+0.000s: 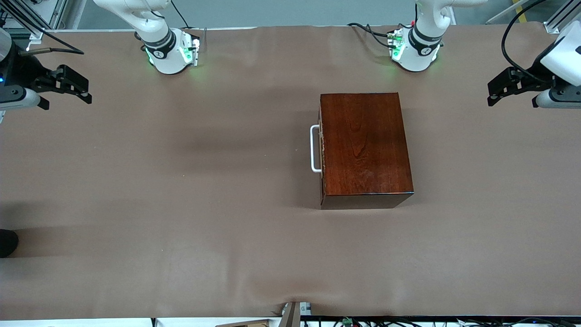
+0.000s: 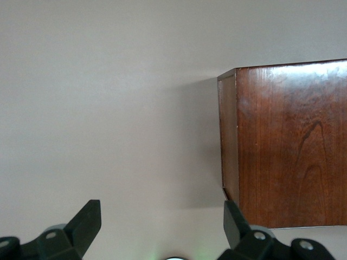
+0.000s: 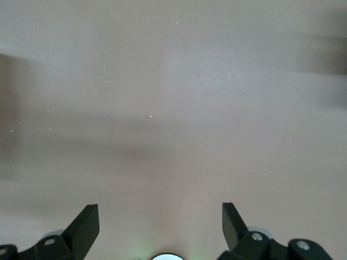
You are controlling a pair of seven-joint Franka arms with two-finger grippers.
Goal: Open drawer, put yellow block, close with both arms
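surface (image 1: 181, 204): brown cloth from end to end, wide bare stretches on every side of the box; its edge nearest the front camera runs along the bottom of that view, with loose cables just past it
drawer box (image 1: 365, 147): dark wood, toward my left arm's end of the surface, drawer pushed flush with the box front
handle (image 1: 314, 149): white bar on the drawer front, facing my right arm's end, open room before it for a straight pull
yellow block: not visible in any view; whether it sits inside the shut drawer I cannot tell
stage: a shut drawer with no block on show fits either the block already stowed and the drawer closed, or the block not yet brought into view
left gripper (image 1: 501, 88): raised over the surface at my left arm's end, fingers (image 2: 87, 219) spread wide, nothing between them, waiting
right gripper (image 1: 72, 86): raised over my right arm's end, fingers (image 3: 87, 222) spread wide over bare cloth, holding nothing
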